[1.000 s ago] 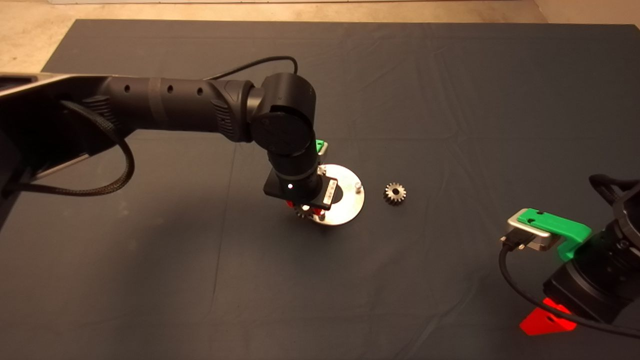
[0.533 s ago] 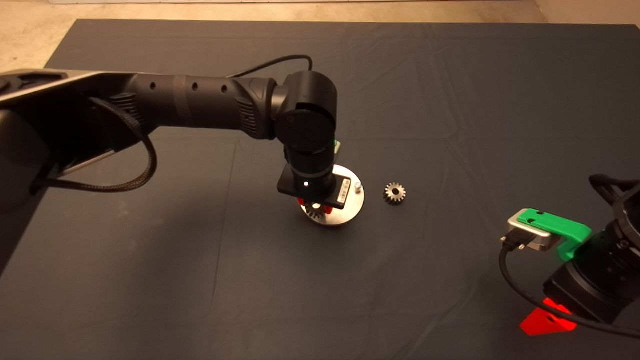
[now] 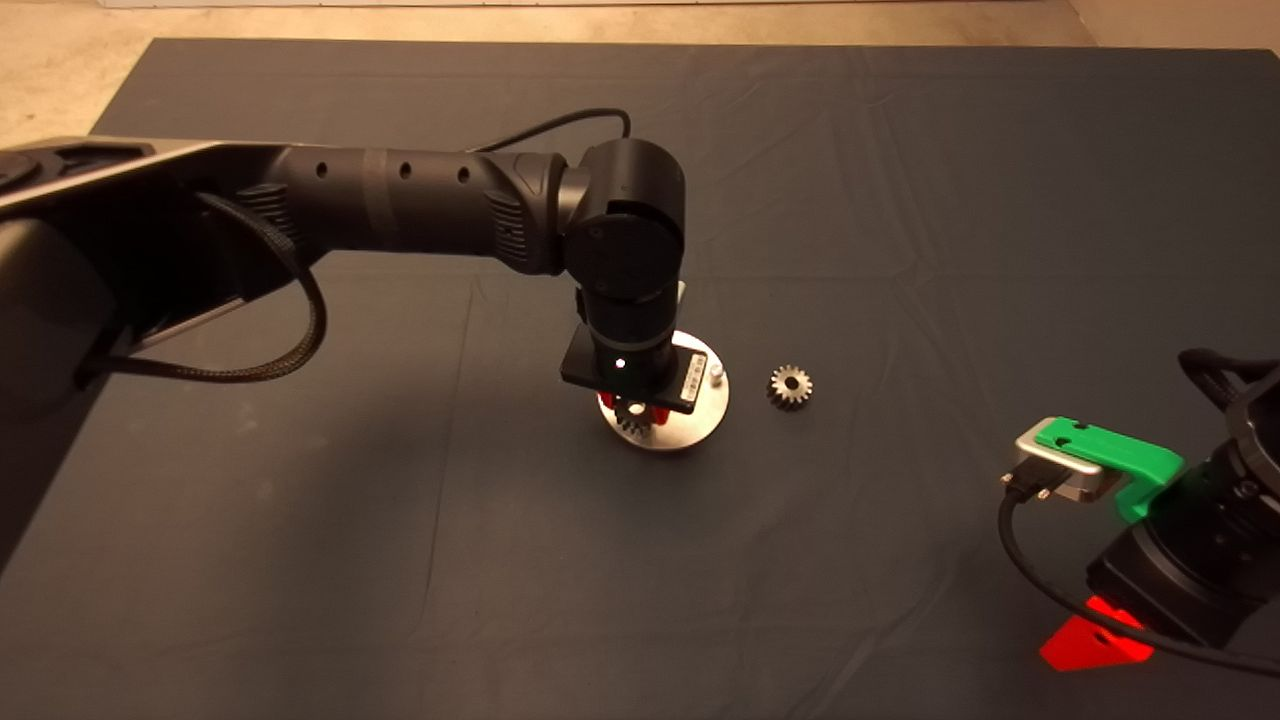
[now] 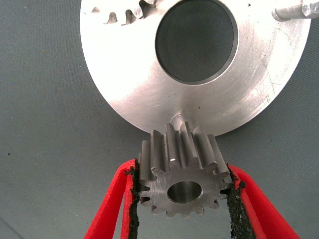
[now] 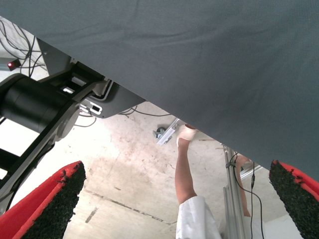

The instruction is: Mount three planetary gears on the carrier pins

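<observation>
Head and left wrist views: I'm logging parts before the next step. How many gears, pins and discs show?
Gears: 3, the held gear in the left pincer, the loose gear, the partly seen gear on the disc.
Pins: 2 showing, near pin, far pin.
Disc: 1.
Total: 6.

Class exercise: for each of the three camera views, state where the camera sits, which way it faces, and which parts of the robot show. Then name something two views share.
Head view: above, looking down at the mat; both arms show.
Left wrist view: on the left arm, facing the disc; the left gripper clamps a gear.
Right wrist view: on the parked right arm, facing the floor beyond the mat; open right gripper, a person's leg.
Shared: head and left wrist both show disc and held gear.
</observation>
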Controlling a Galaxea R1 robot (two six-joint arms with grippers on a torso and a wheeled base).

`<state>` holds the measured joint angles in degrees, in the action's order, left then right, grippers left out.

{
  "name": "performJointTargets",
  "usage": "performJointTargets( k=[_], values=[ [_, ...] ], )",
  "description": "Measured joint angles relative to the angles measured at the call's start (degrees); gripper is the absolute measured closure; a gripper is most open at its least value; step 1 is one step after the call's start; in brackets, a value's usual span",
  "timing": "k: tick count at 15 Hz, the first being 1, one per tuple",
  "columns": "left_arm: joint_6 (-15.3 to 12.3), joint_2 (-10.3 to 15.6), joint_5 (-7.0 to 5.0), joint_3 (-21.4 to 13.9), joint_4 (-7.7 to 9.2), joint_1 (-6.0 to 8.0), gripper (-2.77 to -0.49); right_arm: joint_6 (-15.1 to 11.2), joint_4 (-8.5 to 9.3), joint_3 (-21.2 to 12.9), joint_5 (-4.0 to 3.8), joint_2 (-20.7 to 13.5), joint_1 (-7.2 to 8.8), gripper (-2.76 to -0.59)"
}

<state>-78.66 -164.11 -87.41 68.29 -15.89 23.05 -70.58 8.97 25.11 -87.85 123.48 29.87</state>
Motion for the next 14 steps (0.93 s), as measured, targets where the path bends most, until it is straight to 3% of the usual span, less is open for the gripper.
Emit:
performJointTargets(
  k=[5,14],
  values=[
    [1.2,-0.2,-0.04,1.4,1.75,-0.01,-0.94,0.0,0.00,0.0,0.00,0.0,0.00,-2.75],
    [1.6,-2.6,-0.02,2.6,2.55,-0.01,-0.94,0.0,0.00,0.0,-0.02,0.0,0.00,-2.75]
  ],
)
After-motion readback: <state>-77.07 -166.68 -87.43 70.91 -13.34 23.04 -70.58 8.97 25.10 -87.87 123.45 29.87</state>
